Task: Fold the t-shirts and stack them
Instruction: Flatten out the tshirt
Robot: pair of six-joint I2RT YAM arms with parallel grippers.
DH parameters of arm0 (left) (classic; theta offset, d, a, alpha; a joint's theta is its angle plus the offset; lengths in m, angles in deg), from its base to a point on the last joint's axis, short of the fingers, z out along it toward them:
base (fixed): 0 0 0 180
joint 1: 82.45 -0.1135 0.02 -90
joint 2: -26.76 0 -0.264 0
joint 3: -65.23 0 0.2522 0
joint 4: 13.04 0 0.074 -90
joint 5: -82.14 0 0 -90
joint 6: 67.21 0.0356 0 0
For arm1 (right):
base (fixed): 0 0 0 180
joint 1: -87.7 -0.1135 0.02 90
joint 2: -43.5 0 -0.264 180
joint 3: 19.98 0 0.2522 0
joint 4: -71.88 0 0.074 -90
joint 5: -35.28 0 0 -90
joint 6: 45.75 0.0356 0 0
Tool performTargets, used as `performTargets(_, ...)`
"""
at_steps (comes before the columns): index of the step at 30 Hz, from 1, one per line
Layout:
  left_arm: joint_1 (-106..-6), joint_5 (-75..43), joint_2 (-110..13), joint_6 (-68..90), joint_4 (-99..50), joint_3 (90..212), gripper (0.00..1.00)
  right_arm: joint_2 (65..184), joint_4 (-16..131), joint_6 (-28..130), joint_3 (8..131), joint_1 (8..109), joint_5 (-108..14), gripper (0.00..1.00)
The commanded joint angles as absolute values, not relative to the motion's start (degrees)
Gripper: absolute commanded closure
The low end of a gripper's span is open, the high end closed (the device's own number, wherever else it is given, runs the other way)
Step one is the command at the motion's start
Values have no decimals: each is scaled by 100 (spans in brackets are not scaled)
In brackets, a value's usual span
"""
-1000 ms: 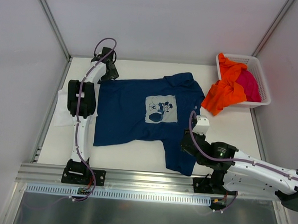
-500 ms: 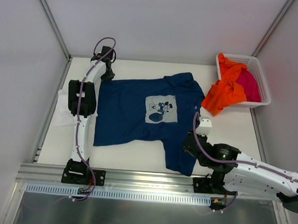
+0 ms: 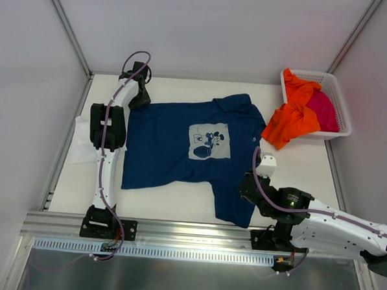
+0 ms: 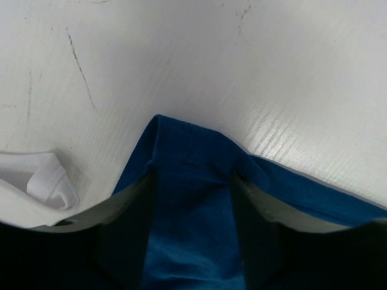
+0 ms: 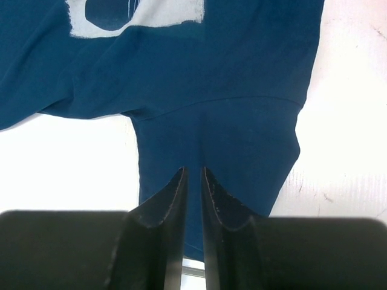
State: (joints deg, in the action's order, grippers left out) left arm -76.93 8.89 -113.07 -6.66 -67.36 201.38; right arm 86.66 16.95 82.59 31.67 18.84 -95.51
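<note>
A dark blue soft cloth t-shirt (image 3: 180, 144) lies spread out flat in the middle of the smooth white table (image 3: 178, 197). It has one pale square print (image 3: 210, 141) on the chest. Its short sleeves stick out at the right side, one far and one near. There are four shirts in all. A plain white cloth t-shirt (image 3: 82, 145) lies crumpled at the left edge of the table, partly under the left arm. An orange cloth t-shirt (image 3: 289, 117) hangs in a floppy heap over the rim of the one white plastic basket with holes (image 3: 341, 107) in the far right corner. A pink-red cloth t-shirt (image 3: 324, 109) sits bunched inside that basket. The left arm reaches long and straight up the left side and bends in at the far left corner of the blue shirt. The left gripper (image 4: 192, 181) has its two dark fingers (image 4: 127, 235) apart, with the shirt corner bunched between them. I cannot tell if they squeeze it. The right arm lies low and reaches in from the right to the near sleeve. The right gripper (image 5: 193, 172) has its two black pointed fingers (image 5: 166, 211) almost together in the air above the sleeve cloth, with only a thin blue strip between them.
</note>
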Motion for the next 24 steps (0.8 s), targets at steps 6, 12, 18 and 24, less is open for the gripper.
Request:
performTargets(6, -7779, 963, -11175, -683, -7004, 20247, 42, 8639, 1742, 8397, 3157, 1897, -9532, 82)
performTargets(12, -7788, 849, -11307, -718, -7074, 20344, 46, 8543, 1734, 8432, 3096, 1897, -9497, 83)
performTargets(18, -7849, 699, -11439, -726, -7206, 20529, 75, 8323, 1681, 8503, 2999, 1897, -9523, 85)
performTargets(24, -7876, 690, -11474, -753, -7294, 20626, 97, 8174, 1532, 8555, 3008, 1897, -9550, 87)
